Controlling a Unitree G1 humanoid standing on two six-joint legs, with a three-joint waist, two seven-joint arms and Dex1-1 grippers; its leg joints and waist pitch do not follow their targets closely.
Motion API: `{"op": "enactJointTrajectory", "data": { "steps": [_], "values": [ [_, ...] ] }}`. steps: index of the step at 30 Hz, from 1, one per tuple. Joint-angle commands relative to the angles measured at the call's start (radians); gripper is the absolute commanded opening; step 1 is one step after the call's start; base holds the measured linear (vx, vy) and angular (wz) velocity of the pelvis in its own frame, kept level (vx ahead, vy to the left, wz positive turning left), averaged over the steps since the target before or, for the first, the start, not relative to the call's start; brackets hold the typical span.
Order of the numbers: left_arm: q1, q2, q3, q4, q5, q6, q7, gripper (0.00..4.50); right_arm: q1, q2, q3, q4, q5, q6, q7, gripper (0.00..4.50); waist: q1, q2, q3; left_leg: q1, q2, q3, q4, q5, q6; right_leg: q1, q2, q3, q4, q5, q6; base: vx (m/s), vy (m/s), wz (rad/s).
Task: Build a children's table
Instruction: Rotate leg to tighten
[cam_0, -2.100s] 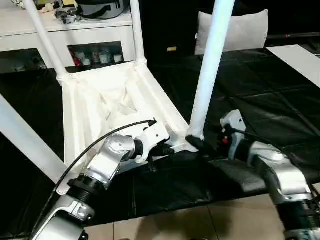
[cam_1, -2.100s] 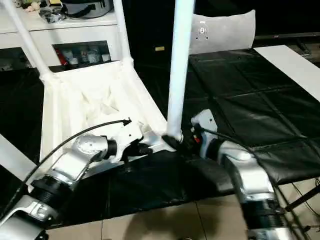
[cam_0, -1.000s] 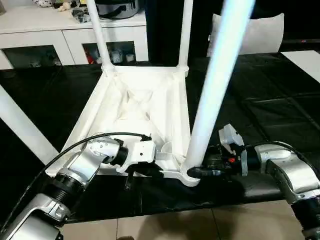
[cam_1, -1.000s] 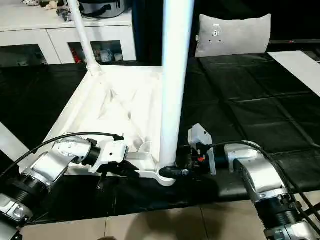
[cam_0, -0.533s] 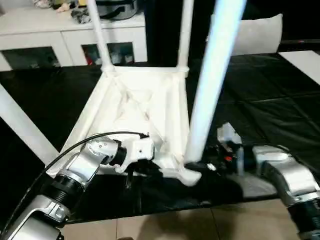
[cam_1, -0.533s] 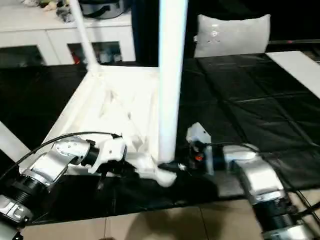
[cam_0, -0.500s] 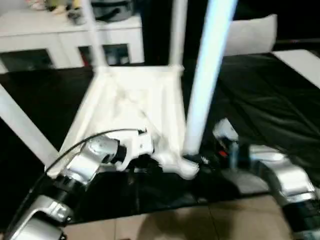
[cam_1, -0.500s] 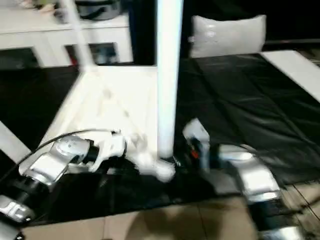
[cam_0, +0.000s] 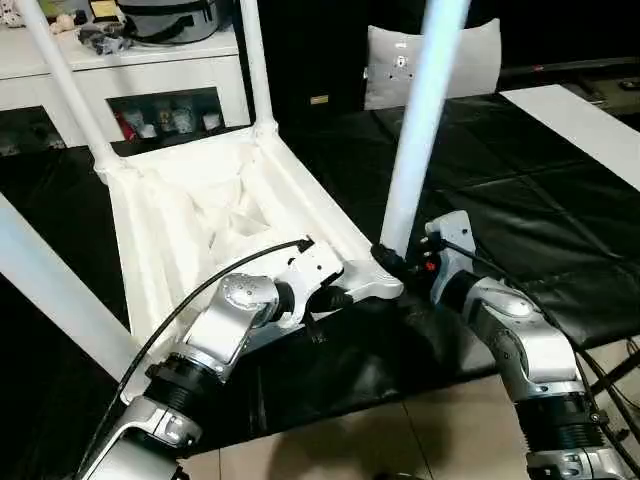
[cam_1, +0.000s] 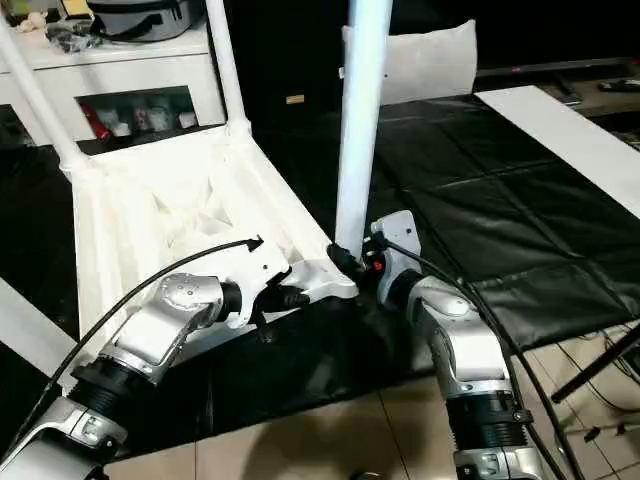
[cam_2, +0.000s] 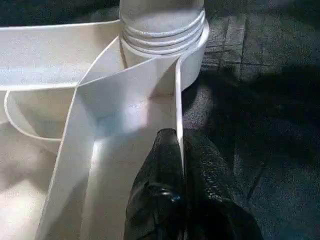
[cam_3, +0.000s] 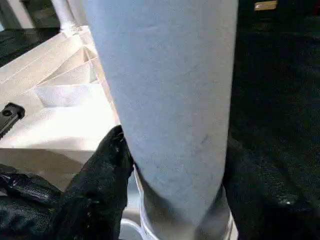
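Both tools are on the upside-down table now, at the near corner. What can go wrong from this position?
1. The right tool grips the near leg only at its base. The leg is long, so it may lean and bind in its socket.
2. The left tool pinches only the top's thin side wall; it could slip off.
3. The top lies on smooth black sheeting and may slide if the leg is turned.

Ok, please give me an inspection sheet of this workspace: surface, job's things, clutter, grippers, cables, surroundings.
Surface: black padded mat.
Job's things: table top lying underside up; four legs standing in its corner sockets, the near right leg included.
Clutter: grey bag and small items on the white cabinet.
Grippers: left gripper shut on the table top's edge wall; right gripper clasping the near right leg's base.
Cables: black cable looping over the left forearm.
Surroundings: white cabinet, grey cushion, tiled floor.
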Motion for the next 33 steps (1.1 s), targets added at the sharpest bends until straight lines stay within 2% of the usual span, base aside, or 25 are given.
{"op": "enactJointTrajectory", "data": {
  "steps": [1, 2, 3, 4, 6, 8, 9, 12, 13, 16, 19, 21, 23, 24, 27, 29, 30, 33],
  "values": [
    [-0.017, 0.006, 0.004, -0.041, -0.008, -0.034, -0.004, 0.00, 0.000, -0.004, 0.020, -0.005, 0.011, -0.021, 0.032, 3.06, 0.013, -0.010, -0.065, -0.003, 0.011, -0.001, -0.073, -0.243, 0.064, 0.054, -0.049, 0.039, -0.067, -0.381, -0.144, 0.000, 0.000, 0.00],
    [-0.017, 0.010, 0.004, -0.043, -0.009, -0.033, -0.006, 0.00, 0.001, -0.009, 0.018, -0.005, 0.013, -0.028, 0.040, 3.12, 0.015, -0.011, -0.064, -0.003, 0.010, 0.001, -0.071, -0.242, 0.065, 0.054, -0.048, 0.039, -0.067, -0.394, -0.139, 0.000, 0.000, 0.00],
    [-0.015, 0.025, -0.002, -0.045, -0.012, -0.042, -0.027, 0.00, 0.004, -0.031, 0.014, -0.005, 0.021, -0.039, 0.073, 3.30, 0.021, -0.011, -0.064, -0.002, 0.009, 0.002, -0.071, -0.236, 0.065, 0.054, -0.049, 0.039, -0.068, -0.416, -0.133, 0.000, 0.000, 0.00],
    [-0.015, 0.028, -0.003, -0.045, -0.012, -0.044, -0.031, 0.00, 0.004, -0.034, 0.014, -0.005, 0.023, -0.040, 0.079, 3.30, 0.030, -0.010, -0.066, 0.000, 0.010, 0.004, -0.069, -0.222, 0.066, 0.054, -0.050, 0.040, -0.069, -0.420, -0.127, 0.000, 0.000, 0.00],
    [-0.013, 0.048, -0.012, -0.043, -0.013, -0.058, -0.065, 0.00, 0.008, -0.066, 0.011, -0.006, 0.033, -0.048, 0.130, 3.50, 0.034, -0.009, -0.069, -0.002, 0.012, 0.003, -0.069, -0.201, 0.069, 0.057, -0.051, 0.041, -0.064, -0.394, -0.130, 0.000, 0.000, 0.00],
    [-0.013, 0.061, -0.019, -0.038, -0.011, -0.082, -0.090, 0.00, 0.010, -0.089, 0.013, -0.007, 0.036, -0.054, 0.160, 3.64, 0.039, -0.008, -0.070, -0.003, 0.015, 0.002, -0.069, -0.171, 0.072, 0.058, -0.048, 0.042, -0.056, -0.339, -0.147, 0.000, 0.000, 0.00],
    [-0.014, 0.069, -0.024, -0.033, -0.012, -0.094, -0.107, 0.00, 0.010, -0.104, 0.015, -0.007, 0.039, -0.061, 0.185, 3.85, 0.042, -0.008, -0.073, -0.004, 0.016, 0.002, -0.067, -0.156, 0.074, 0.059, -0.048, 0.042, -0.051, -0.306, -0.158, 0.000, 0.000, 0.00],
    [-0.017, 0.114, -0.055, -0.011, -0.008, -0.167, -0.192, 0.00, 0.010, -0.172, 0.031, -0.008, 0.053, -0.079, 0.299, 3.98, 0.053, -0.007, -0.075, 0.000, 0.020, 0.002, -0.066, -0.147, 0.084, 0.059, -0.047, 0.045, -0.042, -0.247, -0.186, 0.000, 0.000, 0.00],
    [-0.020, 0.142, -0.075, 0.000, -0.005, -0.228, -0.248, 0.00, 0.005, -0.207, 0.043, -0.002, 0.050, -0.089, 0.352, 4.18, 0.054, -0.007, -0.074, 0.000, 0.020, 0.003, -0.067, -0.153, 0.088, 0.058, -0.046, 0.045, -0.041, -0.237, -0.194, 0.000, 0.000, 0.00],
    [-0.024, 0.175, -0.096, 0.010, -0.005, -0.272, -0.311, 0.00, -0.005, -0.245, 0.060, 0.013, 0.038, -0.117, 0.409, 4.35, 0.064, -0.007, -0.072, 0.004, 0.021, 0.006, -0.067, -0.185, 0.080, 0.057, -0.049, 0.046, -0.044, -0.281, -0.186, 0.000, 0.000, 0.00],
    [-0.030, 0.202, -0.114, 0.022, 0.001, -0.318, -0.361, 0.00, -0.011, -0.276, 0.079, 0.014, 0.039, -0.137, 0.472, 4.35, 0.078, -0.006, -0.071, 0.007, 0.024, 0.006, -0.069, -0.190, 0.068, 0.053, -0.049, 0.049, -0.042, -0.289, -0.186, 0.000, 0.000, 0.00],
    [-0.034, 0.228, -0.128, 0.034, -0.001, -0.373, -0.418, 0.00, -0.003, -0.310, 0.099, -0.004, 0.076, -0.131, 0.590, 4.35, 0.084, -0.010, -0.072, 0.006, 0.024, 0.006, -0.068, -0.199, 0.070, 0.057, -0.049, 0.049, -0.040, -0.288, -0.191, 0.000, 0.000, 0.00],
    [-0.035, 0.232, -0.131, 0.036, -0.001, -0.380, -0.427, 0.00, 0.000, -0.317, 0.103, -0.007, 0.082, -0.134, 0.613, 4.19, 0.088, -0.010, -0.071, 0.005, 0.025, 0.007, -0.068, -0.201, 0.071, 0.056, -0.050, 0.051, -0.039, -0.294, -0.190, 0.000, 0.000, 0.00],
    [-0.034, 0.240, -0.135, 0.036, -0.006, -0.394, -0.448, 0.00, 0.002, -0.324, 0.111, -0.010, 0.091, -0.135, 0.641, 3.97, 0.090, -0.013, -0.068, 0.005, 0.025, 0.007, -0.068, -0.211, 0.067, 0.054, -0.050, 0.052, -0.041, -0.315, -0.186, 0.000, 0.000, 0.00],
    [-0.030, 0.256, -0.146, 0.032, -0.021, -0.423, -0.504, 0.00, 0.010, -0.344, 0.134, -0.022, 0.125, -0.129, 0.724, 3.72, 0.097, -0.014, -0.066, 0.009, 0.024, 0.007, -0.070, -0.230, 0.057, 0.052, -0.052, 0.053, -0.046, -0.377, -0.169, 0.000, 0.000, 0.00],
    [-0.027, 0.259, -0.147, 0.027, -0.023, -0.427, -0.511, 0.00, 0.016, -0.351, 0.143, -0.031, 0.133, -0.125, 0.746, 3.63, 0.098, -0.019, -0.066, 0.009, 0.024, 0.007, -0.070, -0.234, 0.057, 0.052, -0.052, 0.053, -0.047, -0.396, -0.160, 0.000, 0.000, 0.00],
    [-0.026, 0.259, -0.148, 0.027, -0.024, -0.431, -0.513, 0.00, 0.018, -0.353, 0.146, -0.033, 0.134, -0.124, 0.755, 3.44, 0.100, -0.017, -0.066, 0.010, 0.024, 0.007, -0.070, -0.232, 0.055, 0.050, -0.052, 0.054, -0.047, -0.403, -0.156, 0.000, 0.000, 0.00],
    [-0.022, 0.259, -0.148, 0.030, -0.028, -0.445, -0.521, 0.00, 0.019, -0.355, 0.153, -0.028, 0.138, -0.123, 0.779, 3.22, 0.098, -0.020, -0.066, 0.008, 0.023, 0.005, -0.070, -0.237, 0.052, 0.051, -0.052, 0.052, -0.050, -0.426, -0.147, 0.000, 0.000, 0.00]
  ]
}}
